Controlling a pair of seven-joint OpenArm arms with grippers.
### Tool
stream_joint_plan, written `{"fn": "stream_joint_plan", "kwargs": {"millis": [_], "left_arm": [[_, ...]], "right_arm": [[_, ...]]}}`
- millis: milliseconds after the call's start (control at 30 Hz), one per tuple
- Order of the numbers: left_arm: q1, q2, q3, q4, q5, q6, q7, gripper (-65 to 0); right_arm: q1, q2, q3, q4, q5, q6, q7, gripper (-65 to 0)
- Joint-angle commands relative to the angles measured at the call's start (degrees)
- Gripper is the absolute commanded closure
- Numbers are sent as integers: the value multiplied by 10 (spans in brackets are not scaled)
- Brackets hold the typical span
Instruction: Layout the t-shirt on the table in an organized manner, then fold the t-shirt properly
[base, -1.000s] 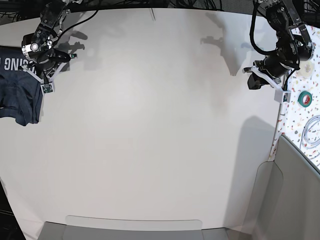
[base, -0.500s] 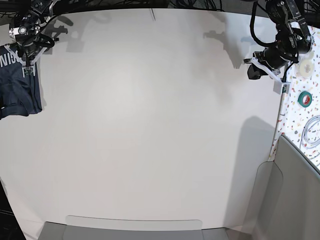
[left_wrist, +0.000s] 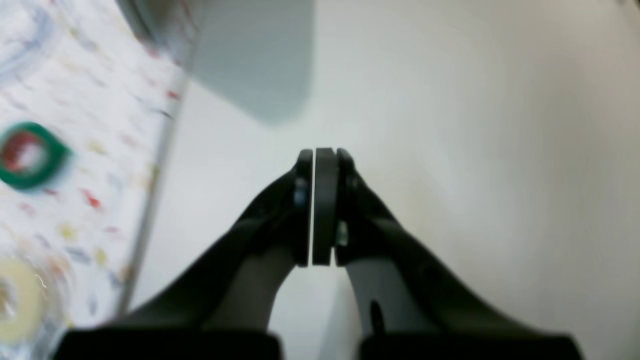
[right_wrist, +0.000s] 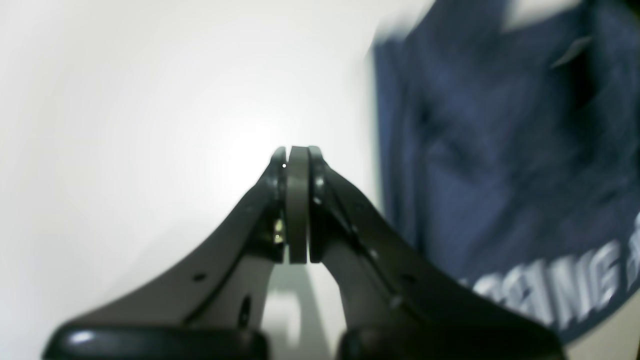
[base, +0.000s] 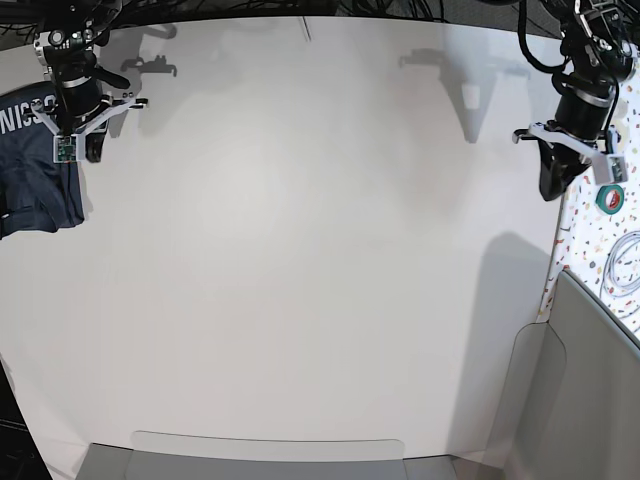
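A: Left gripper (left_wrist: 320, 207); right gripper (right_wrist: 296, 205)?
B: Both pinched together, holding nothing, above bare table (base: 300, 250).
A: T-shirt (base: 35, 165)?
B: Folded at table's edge; just beside right gripper.

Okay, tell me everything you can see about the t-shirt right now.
The t-shirt is dark navy, heathered cloth with white block lettering that is only partly readable. It lies folded and creased, not spread out, at the far left edge of the table in the base view, partly cut off by the frame. In the right wrist view it sits beside the right gripper, whose jaws are shut with no cloth between them. Whether the gripper's body brushes the shirt cannot be told.
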Motion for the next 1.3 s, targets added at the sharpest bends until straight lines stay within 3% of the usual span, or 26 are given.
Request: {"fn": "stream_joint_plan", "kwargs": {"millis": [0, 133, 267, 400, 633, 900, 1067, 1167, 1267], "left_arm": [[8, -5, 15, 8, 2, -3, -70, -5], [37, -5, 51, 7, 97, -2, -258, -36], [56, 1, 84, 1, 244, 39, -370, -52], [86, 66, 98, -21, 328, 62, -451, -4], [153, 127, 81, -66, 339, 65, -550, 0], [175, 218, 8, -202, 328, 66, -547, 0], [175, 213, 2, -345, 189, 66, -545, 0], [174, 187, 4, -402, 108, 66, -501, 0], [173, 180, 2, -431, 42, 66, -439, 0]], "right_arm": [[2, -6, -11, 10, -8, -29, 46, 0], [-1, -13, -59, 9, -78, -142, 159, 0], [-30, -18, -119, 7, -148, -245, 299, 0], [-37, -20, -149, 1, -223, -310, 407, 0], [-65, -18, -166, -4, -265, -321, 474, 0], [-135, -1, -117, -161, -258, -321, 477, 0], [-204, -5, -71, -195, -174, -321, 495, 0], [-240, -5, -61, -192, -121, -321, 580, 0], [-258, -5, -53, -192, -113, -321, 691, 0]]}}
